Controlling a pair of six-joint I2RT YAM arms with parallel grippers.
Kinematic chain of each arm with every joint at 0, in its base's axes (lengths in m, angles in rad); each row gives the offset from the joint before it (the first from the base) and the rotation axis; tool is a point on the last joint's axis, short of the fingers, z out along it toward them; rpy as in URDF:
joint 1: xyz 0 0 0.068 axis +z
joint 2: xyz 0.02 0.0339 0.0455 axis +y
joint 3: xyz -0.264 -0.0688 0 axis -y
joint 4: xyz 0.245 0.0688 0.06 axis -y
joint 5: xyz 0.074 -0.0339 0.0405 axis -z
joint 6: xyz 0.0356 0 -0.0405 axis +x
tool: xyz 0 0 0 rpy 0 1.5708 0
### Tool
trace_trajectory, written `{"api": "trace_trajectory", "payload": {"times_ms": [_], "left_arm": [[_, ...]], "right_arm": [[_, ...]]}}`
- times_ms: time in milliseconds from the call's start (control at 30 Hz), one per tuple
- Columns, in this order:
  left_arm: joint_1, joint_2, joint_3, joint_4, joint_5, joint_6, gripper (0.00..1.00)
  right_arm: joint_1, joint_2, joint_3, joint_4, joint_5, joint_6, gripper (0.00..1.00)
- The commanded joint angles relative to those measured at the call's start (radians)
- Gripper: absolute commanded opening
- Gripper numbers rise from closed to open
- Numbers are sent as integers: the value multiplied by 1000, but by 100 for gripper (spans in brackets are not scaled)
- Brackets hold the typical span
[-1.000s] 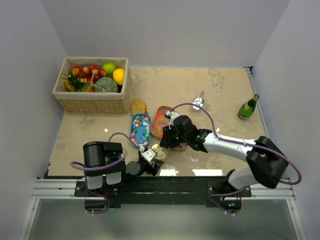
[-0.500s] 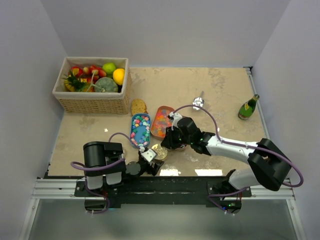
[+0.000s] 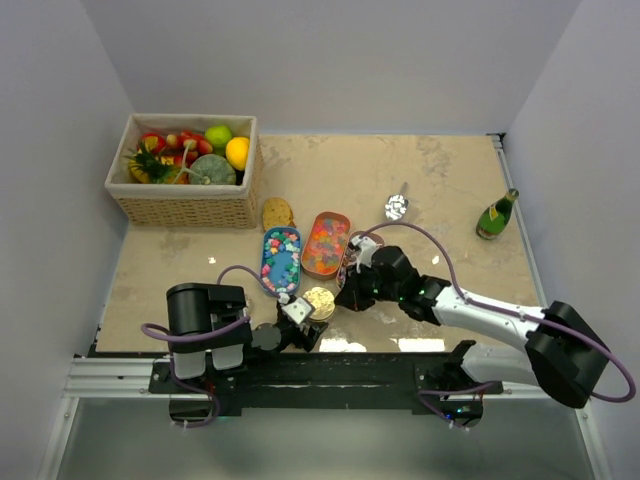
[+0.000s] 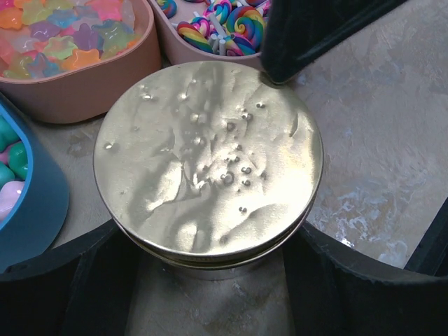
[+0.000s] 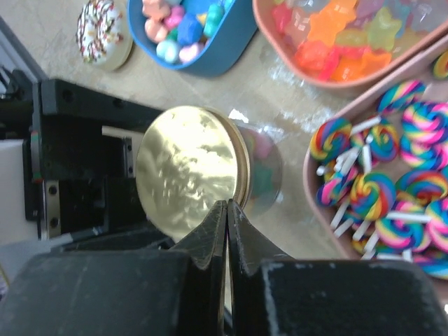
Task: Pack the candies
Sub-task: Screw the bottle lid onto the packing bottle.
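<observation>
Currently right gripper (image 5: 227, 206) pinched shut, empty, tips touching rim of gold-lidded jar (image 4: 210, 154) at centre of right wrist view. Left gripper (image 3: 316, 310) clasps jar sides. Candies (image 5: 367, 192) lie in blue, orange, pink trays (image 5: 231, 35) across top and right of same view.

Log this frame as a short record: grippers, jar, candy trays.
left gripper: fingers clamped on the sides of the jar
right gripper: shut, tips at the edge of the gold lid
jar: lid on, coloured contents visible through the glass
candies: puffy pastel candies in blue tray; gummies in orange tray; swirl lollipops in pink tray
</observation>
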Motion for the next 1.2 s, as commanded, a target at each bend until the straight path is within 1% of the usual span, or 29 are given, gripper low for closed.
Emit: {"api": "trace_trajectory", "payload": {"times_ms": [0, 67, 100, 200, 267, 300, 333, 433, 500, 533, 633, 833, 867, 1000, 1167], "left_arm": [[1, 29, -94, 302, -2, -85, 72], [1, 29, -99, 307, 0, -85, 72], [1, 29, -99, 310, 1, -85, 72], [2, 29, -99, 312, 4, -85, 72], [1, 31, -99, 313, 6, -85, 72], [1, 32, -99, 316, 8, -83, 72], [1, 31, -99, 316, 8, -85, 72], [1, 34, -99, 318, 9, -83, 72], [1, 34, -102, 319, 11, -85, 72], [1, 34, -102, 321, 11, -83, 72], [1, 35, -103, 322, 8, -83, 73], [1, 40, -105, 325, 1, -85, 73], [1, 40, -105, 327, -2, -86, 73], [1, 41, -106, 330, -8, -88, 74], [1, 41, -103, 319, -17, -94, 74]], "right_arm": [[30, -89, 1, -217, 46, 17, 14], [30, -123, 34, -243, 112, 43, 24], [30, -154, 47, -261, 181, 53, 29], [30, -188, 80, -231, 254, 70, 43], [27, -174, 100, -203, 274, 67, 48], [27, -141, 109, -188, 274, 61, 51], [25, -113, 135, -182, 271, 44, 51], [25, -7, 175, -131, 258, 18, 52], [25, 41, 185, -79, 214, 8, 51], [25, 79, 194, -64, 174, 5, 50], [25, 142, 211, -33, 128, -1, 44], [25, 174, 185, 36, 47, 4, 36], [25, 179, 179, 44, 39, 7, 31], [25, 171, 137, 65, -2, 17, 25], [25, 151, 85, 70, -34, 24, 21]]}}
